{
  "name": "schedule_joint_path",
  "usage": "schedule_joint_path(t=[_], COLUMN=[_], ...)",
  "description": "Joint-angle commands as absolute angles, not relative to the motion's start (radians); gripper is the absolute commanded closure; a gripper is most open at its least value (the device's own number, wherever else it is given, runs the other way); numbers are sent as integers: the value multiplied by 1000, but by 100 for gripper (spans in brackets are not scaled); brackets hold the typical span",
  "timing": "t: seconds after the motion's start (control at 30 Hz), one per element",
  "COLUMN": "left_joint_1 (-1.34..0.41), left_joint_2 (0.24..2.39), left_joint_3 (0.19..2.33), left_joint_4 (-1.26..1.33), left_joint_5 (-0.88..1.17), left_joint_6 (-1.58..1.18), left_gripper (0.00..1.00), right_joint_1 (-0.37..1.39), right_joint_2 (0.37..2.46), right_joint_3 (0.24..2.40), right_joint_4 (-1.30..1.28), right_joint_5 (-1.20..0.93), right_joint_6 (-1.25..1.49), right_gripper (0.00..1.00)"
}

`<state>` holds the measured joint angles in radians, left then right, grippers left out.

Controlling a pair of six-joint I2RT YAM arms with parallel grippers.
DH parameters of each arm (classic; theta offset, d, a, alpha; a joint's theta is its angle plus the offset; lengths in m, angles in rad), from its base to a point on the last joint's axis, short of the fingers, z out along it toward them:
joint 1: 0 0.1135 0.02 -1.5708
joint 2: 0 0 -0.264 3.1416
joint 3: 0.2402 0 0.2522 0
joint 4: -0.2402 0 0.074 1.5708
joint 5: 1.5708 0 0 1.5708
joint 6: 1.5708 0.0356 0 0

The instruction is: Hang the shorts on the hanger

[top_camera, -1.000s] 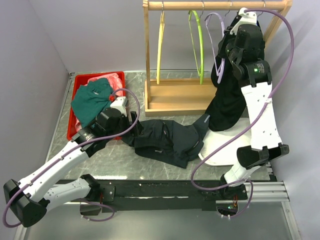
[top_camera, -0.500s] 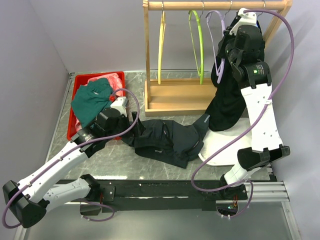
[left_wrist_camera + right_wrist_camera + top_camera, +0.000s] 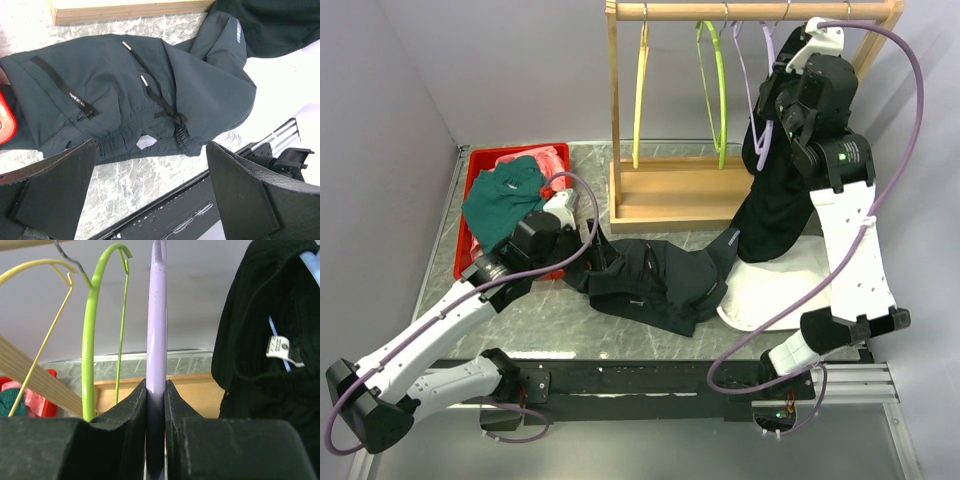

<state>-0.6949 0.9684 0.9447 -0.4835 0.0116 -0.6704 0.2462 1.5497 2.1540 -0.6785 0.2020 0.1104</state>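
Overhead and wrist views of a two-arm bench. One pair of shorts (image 3: 655, 280) lies crumpled on the marbled table (image 3: 550, 325) at frame centre, its right end touching the foot of one hanging black garment (image 3: 780, 205) and the edge of one white sheet (image 3: 785, 295). In the left wrist view the waistband faces the lower edge, showing one pale label (image 3: 146, 142) and two metal-tipped drawcords (image 3: 150, 90).

One wooden rack (image 3: 670, 195) fills the upper centre; its rail carries three bare hangers, from left to right: one yellow hanger (image 3: 640, 90), one lime-green hanger (image 3: 717, 90) and one lilac hanger (image 3: 156, 330), with the black garment hung just to the right.

Right gripper (image 3: 155, 390), raised at upper right, has its jaws pinching the lilac hanger's thin edge between them.

Left gripper (image 3: 151, 145), at centre left, hovers over the shorts' left end; its jaws are spread wide and hold nothing.

One red tray (image 3: 480, 170) at upper left holds one teal garment (image 3: 503, 205) and some pink cloth (image 3: 548, 160).
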Motion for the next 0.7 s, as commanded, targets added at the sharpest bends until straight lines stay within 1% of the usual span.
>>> schedule_joint_path(t=[0.0, 0.2, 0.47, 0.67], left_joint_1=[-692, -693, -693, -693], left_joint_2=[992, 1017, 1055, 1045], left_joint_3=[996, 959, 950, 919], left_joint_4=[-486, -488, -477, -469], left_joint_5=[3, -92, -81, -147], left_joint_6=[-673, -663, -641, -670], left_gripper=[4, 4, 3, 3], right_joint_1=[264, 288, 287, 301], right_joint_2=[1468, 1424, 1270, 1068], right_joint_3=[2117, 2079, 1959, 1720], right_joint_4=[-598, -614, -659, -719], right_joint_5=[229, 258, 268, 238], right_joint_6=[112, 112, 169, 277], right_gripper=[100, 100, 100, 100])
